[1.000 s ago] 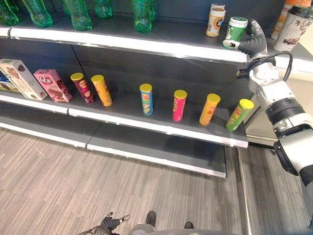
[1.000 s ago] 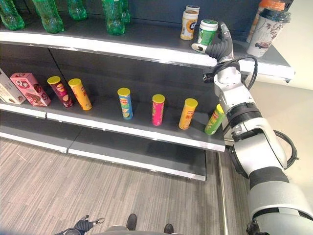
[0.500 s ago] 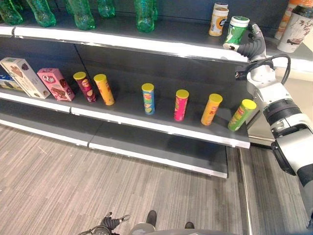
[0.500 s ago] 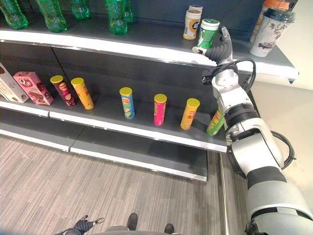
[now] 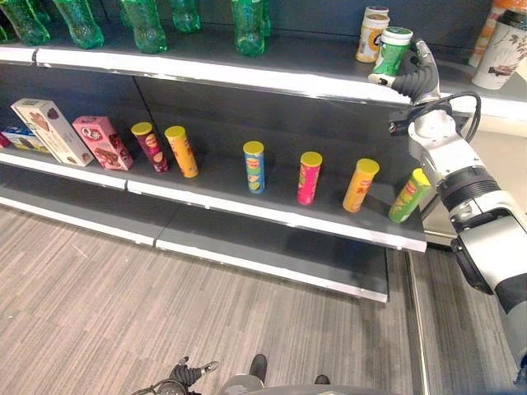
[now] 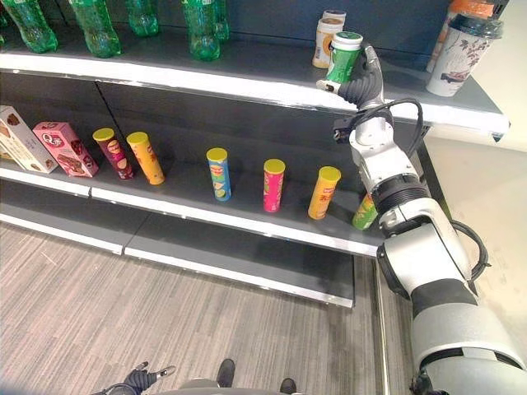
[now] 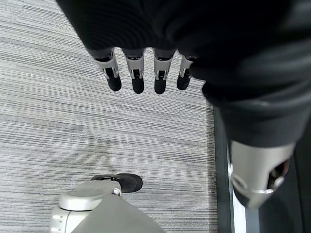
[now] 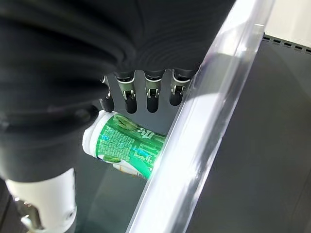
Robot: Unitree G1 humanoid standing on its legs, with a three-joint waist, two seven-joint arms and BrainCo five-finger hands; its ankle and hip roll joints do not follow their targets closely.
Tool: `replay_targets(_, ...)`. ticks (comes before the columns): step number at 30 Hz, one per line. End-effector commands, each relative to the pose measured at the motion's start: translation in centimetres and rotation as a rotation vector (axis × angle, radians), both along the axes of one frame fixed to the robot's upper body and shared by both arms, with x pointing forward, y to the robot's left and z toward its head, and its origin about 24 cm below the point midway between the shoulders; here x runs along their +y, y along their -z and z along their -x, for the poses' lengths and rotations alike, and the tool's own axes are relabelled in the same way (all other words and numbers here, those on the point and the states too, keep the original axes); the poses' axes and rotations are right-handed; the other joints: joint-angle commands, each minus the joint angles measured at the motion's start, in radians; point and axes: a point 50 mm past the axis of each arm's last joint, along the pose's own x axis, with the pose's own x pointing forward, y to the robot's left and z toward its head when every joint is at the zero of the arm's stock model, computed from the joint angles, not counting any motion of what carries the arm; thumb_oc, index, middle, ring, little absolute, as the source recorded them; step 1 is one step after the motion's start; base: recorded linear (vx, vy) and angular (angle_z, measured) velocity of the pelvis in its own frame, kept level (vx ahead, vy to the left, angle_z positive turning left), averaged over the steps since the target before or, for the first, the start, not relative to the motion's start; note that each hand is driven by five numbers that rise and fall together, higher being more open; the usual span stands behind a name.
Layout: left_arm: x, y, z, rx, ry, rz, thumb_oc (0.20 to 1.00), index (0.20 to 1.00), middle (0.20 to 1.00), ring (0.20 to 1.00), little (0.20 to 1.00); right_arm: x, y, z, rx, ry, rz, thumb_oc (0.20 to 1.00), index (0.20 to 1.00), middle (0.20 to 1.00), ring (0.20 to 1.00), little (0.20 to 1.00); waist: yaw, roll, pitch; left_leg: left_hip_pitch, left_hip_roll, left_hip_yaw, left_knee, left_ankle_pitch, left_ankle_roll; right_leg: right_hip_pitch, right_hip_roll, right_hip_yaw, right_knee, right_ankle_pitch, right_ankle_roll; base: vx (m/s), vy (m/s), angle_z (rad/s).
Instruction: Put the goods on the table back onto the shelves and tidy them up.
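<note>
A green and white cup (image 5: pixel 391 51) stands upright near the front edge of the top shelf (image 5: pixel 247 76), its base at the shelf's lip. My right hand (image 5: pixel 414 78) is open around it from the right and below. In the right wrist view the cup (image 8: pixel 127 143) lies between the thumb and the fingers (image 8: pixel 151 95), beside the shelf's bright edge strip (image 8: pixel 194 126). A beige can (image 5: pixel 371 36) stands just left of and behind the cup. My left hand (image 7: pixel 146 73) hangs low over the floor, fingers straight and holding nothing.
Green bottles (image 5: pixel 247 25) line the top shelf's left part; a patterned cup (image 5: pixel 502 51) stands at its right end. Several chip tubes (image 5: pixel 310 176) and a few boxes (image 5: pixel 100 141) stand on the middle shelf. The bottom shelf (image 5: pixel 272 255) is bare.
My right hand has moved the green cup a little left along the top shelf, closer to the beige can. The camera has shifted slightly. The left hand has stayed put.
</note>
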Motion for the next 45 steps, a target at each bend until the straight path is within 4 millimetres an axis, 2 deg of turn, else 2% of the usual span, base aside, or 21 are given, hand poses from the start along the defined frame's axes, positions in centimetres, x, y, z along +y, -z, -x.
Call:
replay_targets(1,1.3,-0.7,-1.9,-0.031,0.009,-0.054,1.000,1.000,1.000,1.000,1.000,1.4,-2.7,-0.2,-0.065,-0.024,0.024,1.000,1.000,1.000,1.000,1.000,0.039,-0.045,0.017,0.072,0.019,0.021,0.001,-0.135,-0.043,0.032,-0.083,-0.014,0.008,-0.043,0.102,0.00,0.000,0.00)
replay_targets(15,1.2,-0.7,-2.0,-0.036,0.005,-0.049,1.000,1.000,1.000,1.000,1.000,2.8,-2.8,-0.3,-0.062,-0.073,0.044,1.000,1.000,1.000,1.000,1.000,0.045,-0.049,0.015,0.069,0.022,0.018,0.001,-0.132,-0.045,0.034,-0.080,-0.019,0.008,-0.044,0.099,0.00,0.000,0.00)
replay_targets(34,1.1,-0.6,-2.0,-0.031,0.008,-0.052,1.000,1.000,1.000,1.000,1.000,2.1,-2.5,-0.5,-0.048,-0.006,0.094,1.000,1.000,1.000,1.000,1.000,0.044,-0.049,0.014,0.067,0.022,0.019,0.001,-0.132,-0.046,0.032,-0.080,-0.024,0.008,-0.045,0.098,0.00,0.000,0.00)
replay_targets(36,1.0,-0.6,-2.0,-0.032,0.010,-0.054,1.000,1.000,1.000,1.000,1.000,1.9,-3.0,-0.3,-0.075,0.013,0.114,1.000,1.000,1.000,1.000,1.000,0.041,-0.048,0.014,0.067,0.023,0.019,0.001,-0.132,-0.045,0.032,-0.080,-0.024,0.008,-0.044,0.099,0.00,0.000,0.00)
replay_targets(40,0.8,-0.6,-2.2,-0.041,0.000,-0.059,1.000,1.000,1.000,1.000,1.000,1.7,-5.1,0.7,-0.207,0.047,0.179,1.000,1.000,1.000,1.000,1.000,0.032,-0.044,0.019,0.067,0.023,0.022,0.001,-0.133,-0.043,0.028,-0.081,-0.022,0.008,-0.043,0.100,0.00,0.000,0.00)
replay_targets(45,1.0,-0.5,-1.7,-0.028,-0.019,-0.066,1.000,1.000,1.000,1.000,1.000,0.4,-8.9,4.6,-0.467,0.021,0.236,1.000,1.000,1.000,1.000,1.000,0.012,-0.043,0.025,0.068,0.023,0.029,0.001,-0.139,-0.040,0.025,-0.083,-0.018,0.008,-0.045,0.103,0.00,0.007,0.01)
